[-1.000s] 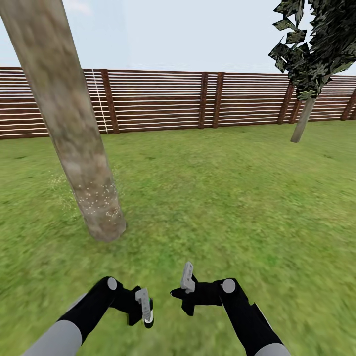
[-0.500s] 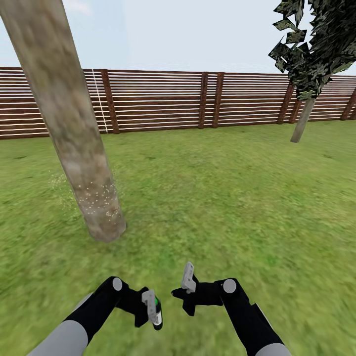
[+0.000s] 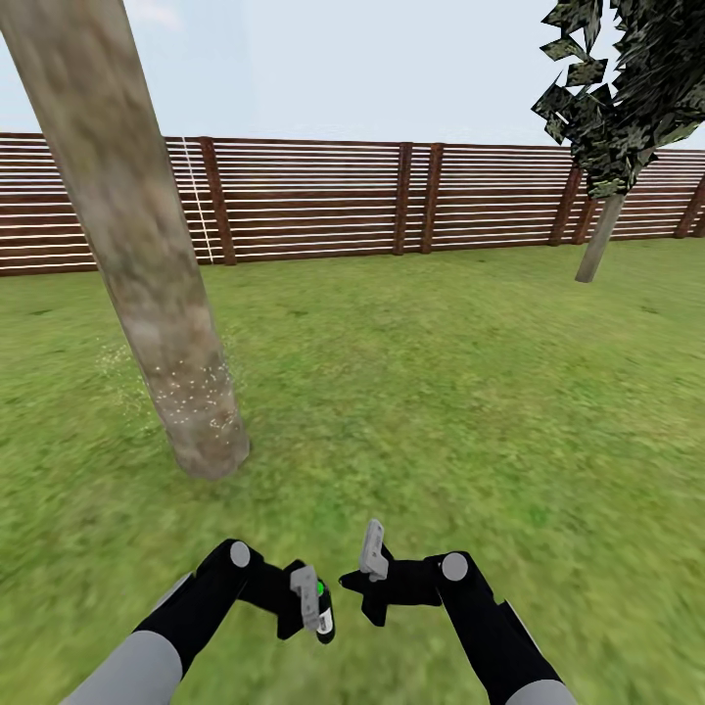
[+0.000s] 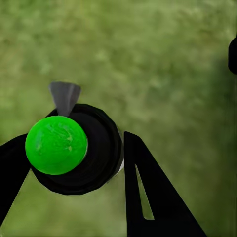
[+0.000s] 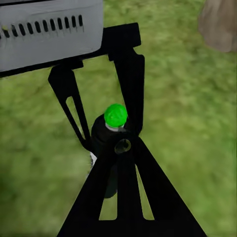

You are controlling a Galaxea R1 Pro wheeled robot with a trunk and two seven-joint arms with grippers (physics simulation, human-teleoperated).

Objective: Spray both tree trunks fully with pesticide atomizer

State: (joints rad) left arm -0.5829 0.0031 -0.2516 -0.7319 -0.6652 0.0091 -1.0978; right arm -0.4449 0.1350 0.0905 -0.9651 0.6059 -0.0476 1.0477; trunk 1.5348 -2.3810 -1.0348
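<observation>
The left gripper (image 3: 315, 612) has shifted rightward, fingers clamped on the pesticide atomizer (image 3: 321, 607); right gripper (image 3: 364, 578) empty, closed.

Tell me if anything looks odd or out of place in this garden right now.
One thing: whitish pesticide speckles cover just the lower tree trunk, with some on the grass beside it. The left gripper holds the pesticide atomizer low over the lawn.

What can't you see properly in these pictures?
- Head view: the tree trunk runs off the top edge, so its crown is cut off.
- Head view: the pesticide atomizer is tiny, mostly covered by the left gripper.
- Right wrist view: the right gripper fingers overlap the atomizer, hiding part of it.
- Head view: the grass is blurry.
</observation>
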